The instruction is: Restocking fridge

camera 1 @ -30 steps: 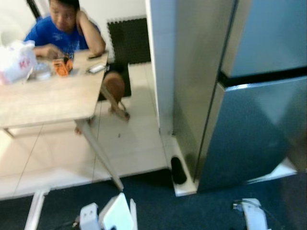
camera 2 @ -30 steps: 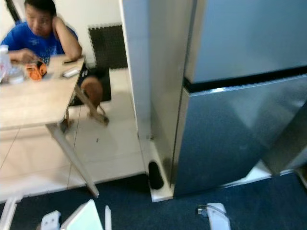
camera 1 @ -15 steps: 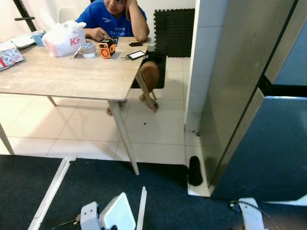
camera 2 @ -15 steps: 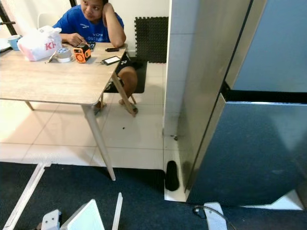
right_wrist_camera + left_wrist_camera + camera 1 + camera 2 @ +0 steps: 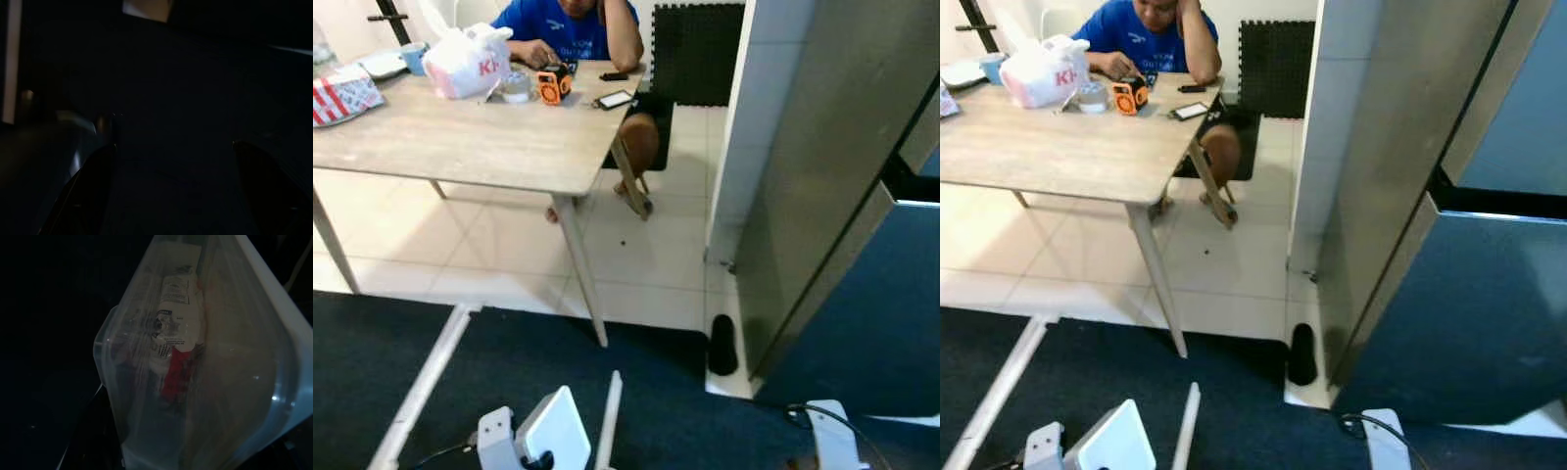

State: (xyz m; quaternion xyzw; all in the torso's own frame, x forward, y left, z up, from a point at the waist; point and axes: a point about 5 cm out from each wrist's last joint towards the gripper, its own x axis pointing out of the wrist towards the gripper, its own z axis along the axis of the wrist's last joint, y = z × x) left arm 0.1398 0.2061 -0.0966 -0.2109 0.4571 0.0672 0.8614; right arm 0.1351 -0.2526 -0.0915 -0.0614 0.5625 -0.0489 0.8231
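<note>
The fridge (image 5: 822, 186) stands on the right with a steel side and dark blue doors (image 5: 1474, 313), both closed. Low in the eye views my left arm holds up a clear plastic container (image 5: 554, 431). In the left wrist view this container (image 5: 205, 362) sits close to the lens, with a labelled packet with red on it (image 5: 176, 333) inside. My left gripper is shut on the container, its fingers mostly hidden behind it. My right arm (image 5: 832, 439) hangs low by the fridge. In the dark right wrist view the right gripper (image 5: 171, 196) is open, with nothing between its fingers (image 5: 83, 191).
A wooden table (image 5: 460, 147) stands to the left on pale tiles. A person in a blue shirt (image 5: 573, 24) sits behind it, with a white bag (image 5: 465, 64), an orange object and a phone. A white pillar (image 5: 749, 127) adjoins the fridge, a black object (image 5: 722, 345) at its foot. Dark carpet lies underfoot.
The camera has swung left, so the table shows more and the fridge less. The container stays in my left gripper, and my right arm hangs as before.
</note>
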